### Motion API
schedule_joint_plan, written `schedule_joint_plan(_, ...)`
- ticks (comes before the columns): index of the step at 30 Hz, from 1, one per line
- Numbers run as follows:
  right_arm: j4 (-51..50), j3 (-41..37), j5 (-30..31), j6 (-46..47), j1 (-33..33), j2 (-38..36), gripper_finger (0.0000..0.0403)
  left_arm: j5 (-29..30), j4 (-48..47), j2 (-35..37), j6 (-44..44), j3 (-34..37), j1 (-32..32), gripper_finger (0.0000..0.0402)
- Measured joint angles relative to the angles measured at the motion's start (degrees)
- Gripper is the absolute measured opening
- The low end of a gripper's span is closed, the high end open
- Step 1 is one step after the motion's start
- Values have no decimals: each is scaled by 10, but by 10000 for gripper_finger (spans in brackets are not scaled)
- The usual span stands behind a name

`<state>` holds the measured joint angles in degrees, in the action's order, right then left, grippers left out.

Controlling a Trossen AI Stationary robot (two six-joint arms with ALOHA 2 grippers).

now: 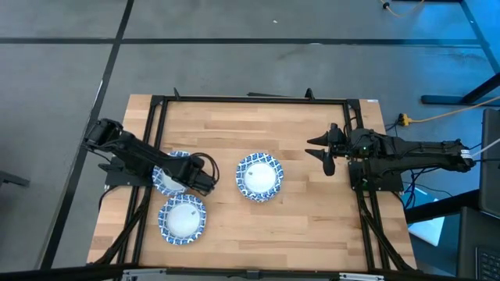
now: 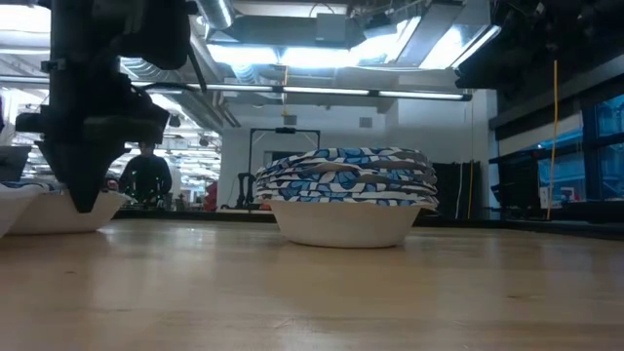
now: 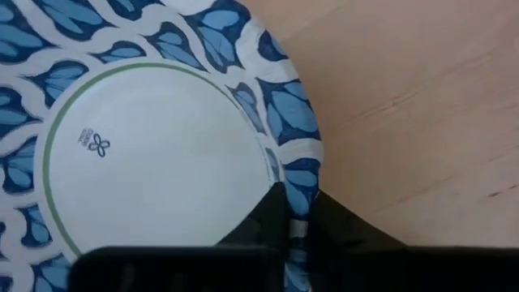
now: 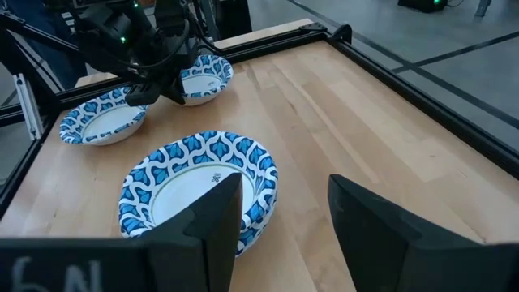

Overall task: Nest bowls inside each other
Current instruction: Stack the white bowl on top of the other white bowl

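Three groups of blue-and-white patterned bowls sit on the wooden table. A stack of several nested bowls [image 1: 259, 176] [image 2: 346, 193] [image 4: 199, 188] rests on its base at the centre. One bowl [image 1: 182, 218] [image 4: 101, 122] sits near the left front. Another bowl [image 1: 170, 173] [image 3: 154, 154] [image 4: 204, 77] stands behind it, and my left gripper [image 1: 205, 179] [image 3: 296, 212] [image 2: 83, 190] is shut on its rim. My right gripper [image 1: 328, 153] [image 4: 284, 219] is open, in the air to the right of the stack, touching nothing. My left gripper pinches the bowl's patterned rim [image 3: 302, 174] on the side toward the stack, with one finger [image 3: 259, 217] inside the bowl and the other outside. The fingers come from above, pointing down. In the low view the bowl's base [image 2: 58, 222] seems to rest on the table.
A black metal frame [image 1: 250, 100] runs around the table's edges. Bare wood [image 1: 312, 218] lies in front of and to the right of the stack. Behind the table is a room with lights and equipment [image 2: 283, 146].
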<state>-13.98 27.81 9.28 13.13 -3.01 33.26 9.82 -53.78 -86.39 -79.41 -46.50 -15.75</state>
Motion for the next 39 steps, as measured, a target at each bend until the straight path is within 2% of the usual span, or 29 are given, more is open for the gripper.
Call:
schedule_joint_plan(3, 0, 0, 0, 0, 0, 0, 184, 2, 2, 0, 25, 0, 9, 5)
schedule_joint_plan(12, 0, 0, 0, 0, 0, 0, 184, 23, -4, 0, 148, -34, 72, 2)
schedule_joint_plan(18, 0, 0, 0, 0, 0, 0, 184, 66, -28, 0, 274, -128, 130, 1)
schedule_joint_plan(23, 0, 0, 1, 0, 0, 0, 184, 115, -21, 0, 402, -235, 151, 1)
schedule_joint_plan(26, 0, 0, 1, -1, 0, 0, 184, 131, 9, 0, 506, -292, 142, 0)
schedule_joint_plan(30, -3, 0, 1, -2, 0, 0, 184, 131, 62, 0, 638, -334, 111, 0)
schedule_joint_plan(39, -11, 0, 1, -9, 0, 0, 184, 108, 105, -37, 785, -336, 32, 0)
